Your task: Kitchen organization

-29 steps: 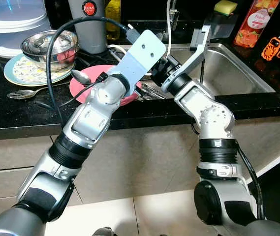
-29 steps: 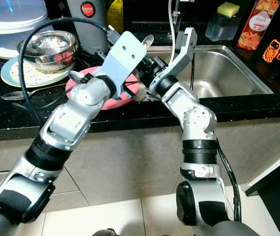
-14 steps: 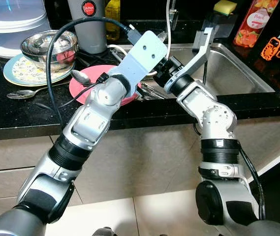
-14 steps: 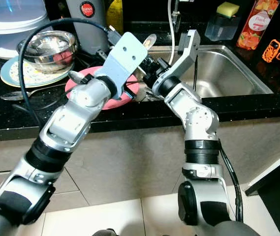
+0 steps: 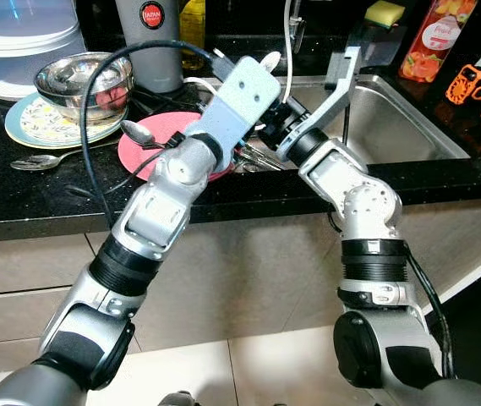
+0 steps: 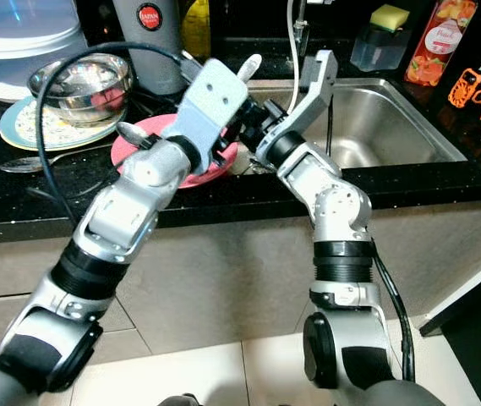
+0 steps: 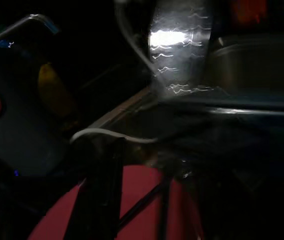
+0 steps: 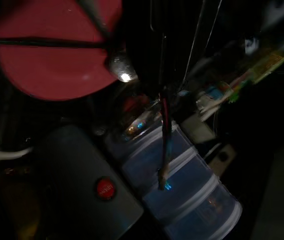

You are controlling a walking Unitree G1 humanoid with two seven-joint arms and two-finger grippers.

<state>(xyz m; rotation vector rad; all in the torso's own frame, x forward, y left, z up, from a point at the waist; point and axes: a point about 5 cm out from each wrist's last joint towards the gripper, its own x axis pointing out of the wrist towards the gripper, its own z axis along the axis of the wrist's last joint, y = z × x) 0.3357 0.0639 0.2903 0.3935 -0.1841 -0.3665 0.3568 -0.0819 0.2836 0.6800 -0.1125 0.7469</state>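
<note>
Both silver arms are reaching over the front edge of the black speckled stone counter (image 5: 20,203), converging at the flat round red plate (image 5: 143,148) that is lying at about 12 o'clock from the robot, between the patterned plate and the stainless steel sink (image 5: 409,127). The left gripper (image 7: 127,200) is hanging directly over the red plate, its long black fingers (image 7: 99,200) appearing spread apart with nothing between them. The right gripper is working at the plate's 3 o'clock edge beside loose cutlery; its wrist view is too dark, so I cannot tell how its fingers are standing. A steel spoon (image 5: 137,131) is resting on the plate's 10 o'clock rim, and a second spoon (image 5: 41,161) is lying on the counter at 9 o'clock. At 10 o'clock a shiny steel mixing bowl (image 5: 84,76) is sitting on the pale patterned plate (image 5: 29,127), with a grey cylindrical canister bearing a red badge (image 5: 151,42) behind. Judgement: the red plate is looking light, rigid and smooth, probably slippery and liable to chip if dropped on stone. Lying flat, it is offering little purchase; the overhanging rim nearest the counter edge is seeming the best hold, pinched top and underside. The spoon would likely slide off if the plate is tilted, so it is warranting removal first.
</note>
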